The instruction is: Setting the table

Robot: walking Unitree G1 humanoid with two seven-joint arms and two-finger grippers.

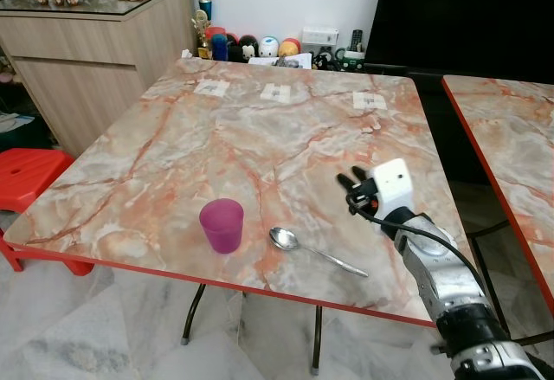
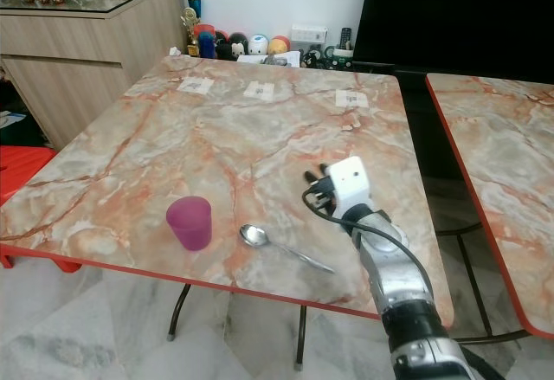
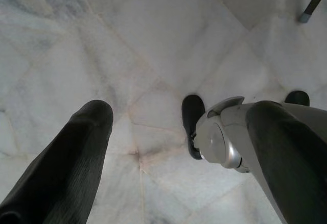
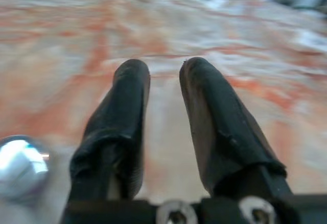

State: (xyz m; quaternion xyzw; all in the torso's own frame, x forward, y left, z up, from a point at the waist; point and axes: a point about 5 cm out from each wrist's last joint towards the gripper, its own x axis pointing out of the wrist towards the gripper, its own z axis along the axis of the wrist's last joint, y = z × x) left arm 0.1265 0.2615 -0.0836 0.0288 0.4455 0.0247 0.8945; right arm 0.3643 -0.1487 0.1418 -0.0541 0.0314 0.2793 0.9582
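From the head views, the spoon [image 1: 313, 252] lay near the table's [image 1: 286, 129] front edge beside a purple cup [image 1: 222, 224], handle pointing right and toward that edge. The right wrist view showed its fingers [image 4: 122, 117] slightly parted, empty; the left gripper [image 3: 179, 147] hung spread over floor

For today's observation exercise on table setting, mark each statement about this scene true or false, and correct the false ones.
1. The purple cup stands upright on the marble table. True.
2. The spoon lies inside the cup. False: it lies on the table beside it.
3. The right gripper holds the spoon. False: it is over the table, empty, fingers apart.
4. The left gripper points at the floor. True.
5. A red stool stands left of the table. True.
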